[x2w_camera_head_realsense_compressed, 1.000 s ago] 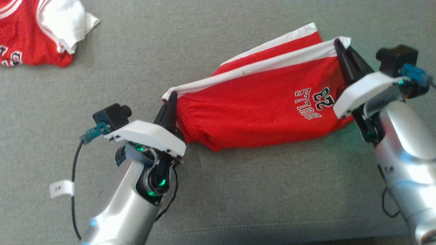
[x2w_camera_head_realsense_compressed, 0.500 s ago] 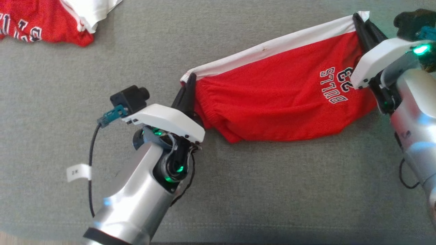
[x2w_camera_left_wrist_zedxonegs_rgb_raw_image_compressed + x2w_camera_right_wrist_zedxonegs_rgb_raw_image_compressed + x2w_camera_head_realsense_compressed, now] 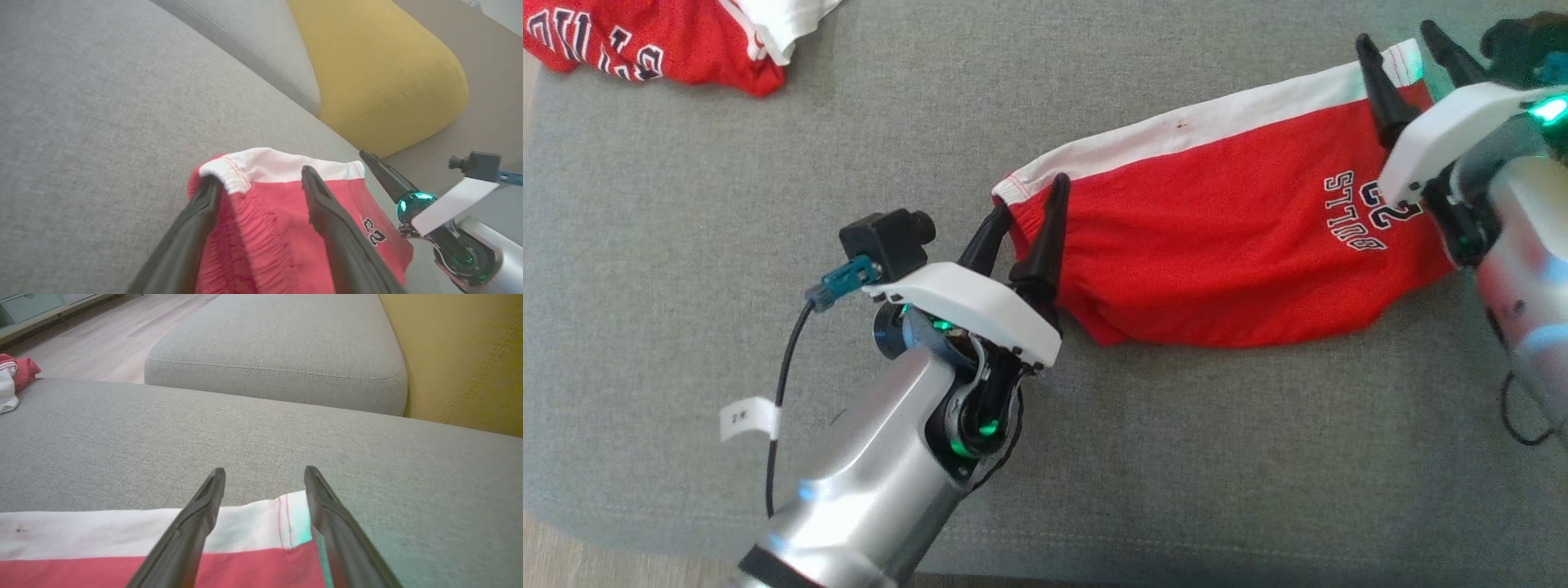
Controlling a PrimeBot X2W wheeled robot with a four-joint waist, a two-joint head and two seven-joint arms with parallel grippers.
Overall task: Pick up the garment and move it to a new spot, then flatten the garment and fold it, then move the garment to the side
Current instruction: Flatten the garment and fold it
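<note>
Now the red shorts with a white side stripe lie stretched out on the grey cushion, running from its middle towards its right edge, the printed lettering near the right end. Both end effectors are open and hold nothing. The left end effector stands over the middle of the cushion, its spread fingers either side of the gathered waistband corner; I cannot tell whether they touch the cloth. The right end effector sits near the cushion's far right corner, fingers apart over the white hem corner. A second red and white garment lies crumpled at the cushion's far left corner. A yellow cushion stands just beyond the grey one.
</note>
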